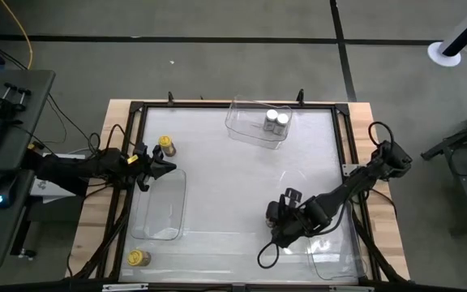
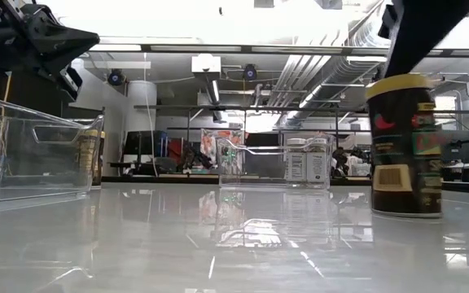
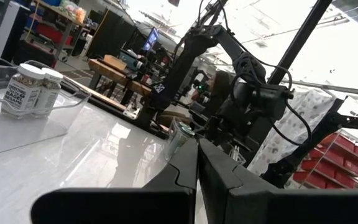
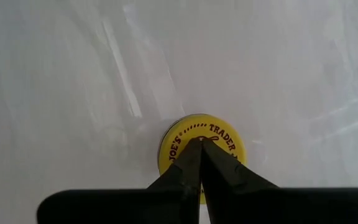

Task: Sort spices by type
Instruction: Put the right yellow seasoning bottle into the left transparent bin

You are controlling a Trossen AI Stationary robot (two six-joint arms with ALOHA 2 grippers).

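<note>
A yellow-lidded spice jar stands upright on the table, and my right gripper, shut, is right above the middle of its lid. The same jar shows large in the low view. My left gripper is shut and empty, above the table's left side, beside another yellow-lidded jar. A third yellow-lidded jar stands near the near-left corner. Two silver-lidded jars stand in the far clear bin. A green-lidded jar is in view. My right gripper points down from above with its shut fingertips over the centre of the yellow lid. I cannot tell whether they touch it. The jar stands upright on the table.
A clear bin lies at the left, just near of my left gripper. Another clear bin sits at the near-right corner beside my right arm. A dark frame runs along the table's edges. The table's middle is bare.
</note>
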